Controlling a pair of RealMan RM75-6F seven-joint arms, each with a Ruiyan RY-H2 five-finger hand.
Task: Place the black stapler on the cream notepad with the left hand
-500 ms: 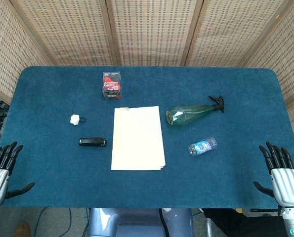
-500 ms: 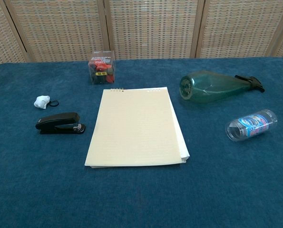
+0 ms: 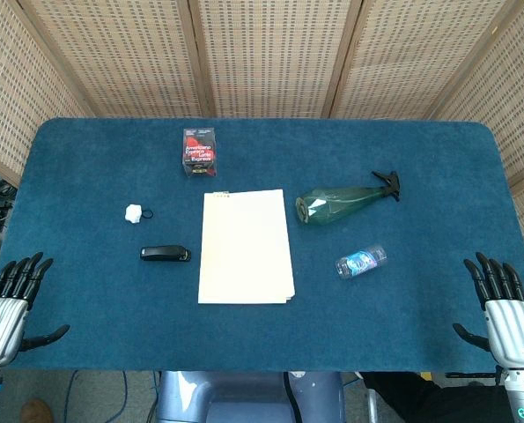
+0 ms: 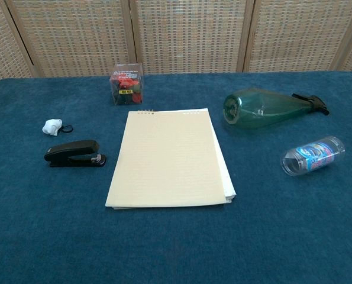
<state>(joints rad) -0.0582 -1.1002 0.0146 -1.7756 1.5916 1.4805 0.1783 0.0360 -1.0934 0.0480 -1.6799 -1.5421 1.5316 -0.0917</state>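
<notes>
The black stapler [image 3: 165, 254] [image 4: 74, 154] lies flat on the blue table, just left of the cream notepad [image 3: 246, 246] [image 4: 168, 157]. My left hand [image 3: 11, 305] hovers open at the table's near left corner, well short of the stapler, fingers spread and holding nothing. At the near right corner my right hand [image 3: 503, 308] is open too, fingers apart. Neither hand shows in the chest view.
A small clear coffee box stands behind the notepad. A green spray bottle [image 3: 343, 202] [image 4: 264, 107] and a small clear bottle [image 3: 361, 261] [image 4: 313, 155] lie right of it. A white crumpled lump [image 3: 134, 212] [image 4: 52, 126] sits behind the stapler.
My left hand has shifted slightly right and toward the table. The right hand has barely moved. Nothing on the table has moved.
</notes>
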